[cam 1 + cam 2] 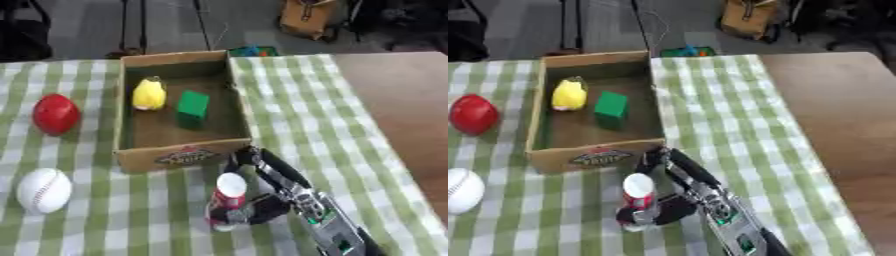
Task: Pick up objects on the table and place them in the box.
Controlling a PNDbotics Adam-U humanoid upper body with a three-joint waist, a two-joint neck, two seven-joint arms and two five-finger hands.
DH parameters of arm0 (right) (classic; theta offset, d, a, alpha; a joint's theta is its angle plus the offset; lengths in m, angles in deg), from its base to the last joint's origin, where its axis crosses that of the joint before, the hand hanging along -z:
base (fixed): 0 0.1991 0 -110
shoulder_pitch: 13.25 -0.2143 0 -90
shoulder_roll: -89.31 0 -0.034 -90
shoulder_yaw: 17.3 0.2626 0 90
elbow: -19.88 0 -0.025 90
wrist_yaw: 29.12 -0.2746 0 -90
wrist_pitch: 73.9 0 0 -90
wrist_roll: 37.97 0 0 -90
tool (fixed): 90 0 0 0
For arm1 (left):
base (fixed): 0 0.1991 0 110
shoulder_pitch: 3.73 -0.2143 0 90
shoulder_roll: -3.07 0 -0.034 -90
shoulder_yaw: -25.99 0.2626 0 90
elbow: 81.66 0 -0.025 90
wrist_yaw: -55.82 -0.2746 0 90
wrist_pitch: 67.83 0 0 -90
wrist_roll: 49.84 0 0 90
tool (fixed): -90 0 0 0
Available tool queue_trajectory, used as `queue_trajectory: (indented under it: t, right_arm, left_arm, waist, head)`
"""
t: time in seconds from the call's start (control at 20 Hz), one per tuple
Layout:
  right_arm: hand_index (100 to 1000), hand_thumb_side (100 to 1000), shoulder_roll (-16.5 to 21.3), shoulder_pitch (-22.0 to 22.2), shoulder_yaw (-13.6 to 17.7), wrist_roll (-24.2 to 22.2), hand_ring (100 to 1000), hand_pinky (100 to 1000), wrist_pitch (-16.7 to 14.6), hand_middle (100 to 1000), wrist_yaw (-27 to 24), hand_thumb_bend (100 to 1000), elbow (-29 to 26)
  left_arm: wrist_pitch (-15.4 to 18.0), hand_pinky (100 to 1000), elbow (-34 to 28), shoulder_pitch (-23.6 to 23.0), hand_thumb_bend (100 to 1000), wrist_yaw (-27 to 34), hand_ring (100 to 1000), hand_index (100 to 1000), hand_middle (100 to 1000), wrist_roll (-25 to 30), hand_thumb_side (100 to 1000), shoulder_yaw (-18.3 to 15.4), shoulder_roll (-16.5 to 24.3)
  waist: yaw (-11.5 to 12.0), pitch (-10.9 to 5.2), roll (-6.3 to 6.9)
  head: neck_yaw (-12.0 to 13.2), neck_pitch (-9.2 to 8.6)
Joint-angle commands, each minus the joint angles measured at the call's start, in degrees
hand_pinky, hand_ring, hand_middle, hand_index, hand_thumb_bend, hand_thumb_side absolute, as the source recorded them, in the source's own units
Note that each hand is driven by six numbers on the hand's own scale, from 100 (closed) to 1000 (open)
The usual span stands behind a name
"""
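Note:
An open cardboard box (179, 156) stands on the green checked cloth and holds a yellow rounded object (150, 94) and a green cube (192, 105). Just in front of the box stands a small bottle (230, 190) with a white cap and a red label. My right hand (293, 192) comes in from the lower right and is shut on it, thumb curled at its base and fingers behind it up toward the box's front wall. A red ball (56, 114) and a white baseball (44, 190) lie left of the box. My left hand does not show.
Bare brown tabletop (402, 100) runs along the right beyond the cloth. A small green and blue thing (254, 50) sits just behind the box's far right corner. A tan bag (308, 17) stands on the floor beyond.

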Motion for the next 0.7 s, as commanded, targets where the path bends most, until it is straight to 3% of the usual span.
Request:
queue_trajectory:
  t: [0.05, 0.7]
  right_arm:
    - [389, 417, 1.0, -1.3, -0.1, 0.3, 552, 621, 0.4, 391, -0.9, 637, -2.3]
    - [392, 481, 1.5, -6.2, 0.1, 1.2, 556, 621, 2.1, 391, -4.1, 621, -5.2]
  left_arm:
    - [0.1, 366, -0.8, 0.1, 100, -0.2, 650, 748, 770, 0.1, 997, -0.6, 0.9]
    - [-0.1, 367, -0.8, -0.2, 100, -0.2, 649, 747, 770, 0.2, 996, -0.7, 1.0]
  waist:
    - [0.0, -1.36, 0.12]
    - [-0.4, -2.02, -0.12]
  head:
    - [-0.1, -0.09]
    - [-0.2, 0.15]
